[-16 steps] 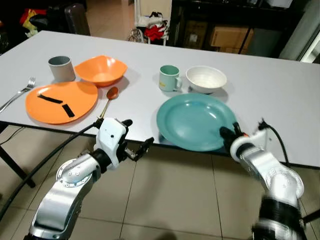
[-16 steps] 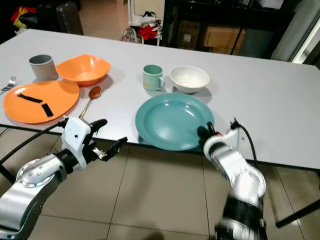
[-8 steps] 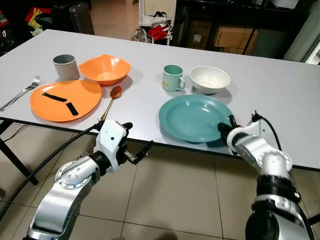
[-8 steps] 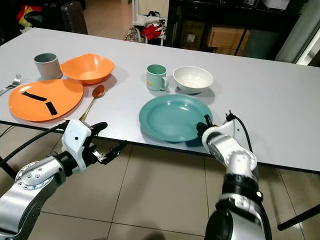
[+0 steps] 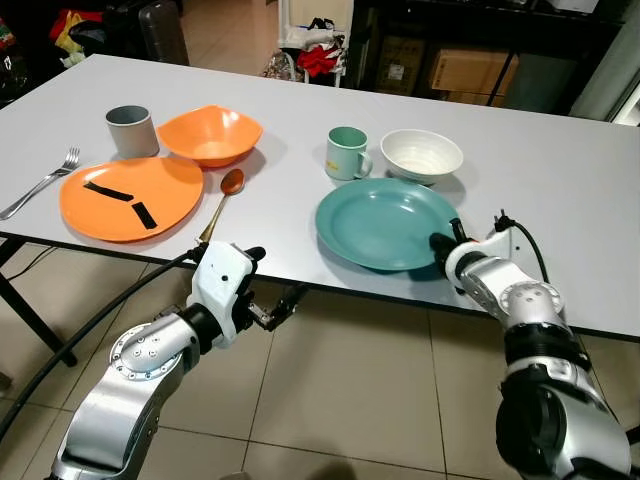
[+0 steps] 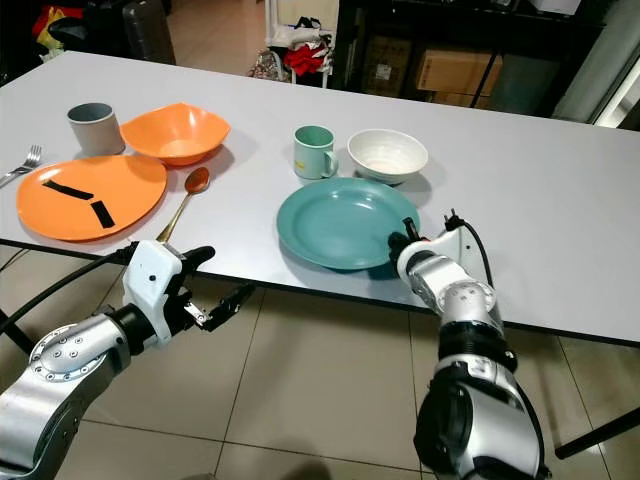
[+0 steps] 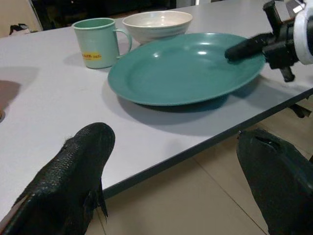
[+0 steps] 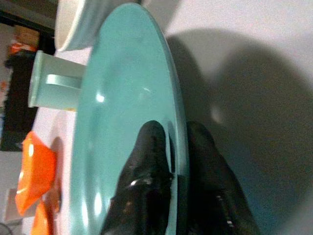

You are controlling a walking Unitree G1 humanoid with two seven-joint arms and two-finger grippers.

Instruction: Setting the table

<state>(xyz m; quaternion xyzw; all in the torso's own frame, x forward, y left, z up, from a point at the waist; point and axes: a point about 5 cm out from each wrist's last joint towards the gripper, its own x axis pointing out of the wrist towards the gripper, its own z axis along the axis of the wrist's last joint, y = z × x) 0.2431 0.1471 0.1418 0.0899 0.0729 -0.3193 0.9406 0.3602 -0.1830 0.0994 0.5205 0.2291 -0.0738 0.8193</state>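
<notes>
Beyond the far edge of the table I see a pile of red and white clothes (image 5: 318,60), cardboard boxes (image 5: 468,73) on a dark shelf, and beige floor tiles (image 5: 340,400) below.

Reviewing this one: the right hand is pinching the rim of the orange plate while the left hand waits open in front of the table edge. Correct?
Not quite. The right hand is pinching the rim of the teal plate, as the right wrist view shows. The orange plate lies untouched. The left hand does wait open in front of the table edge.
</notes>
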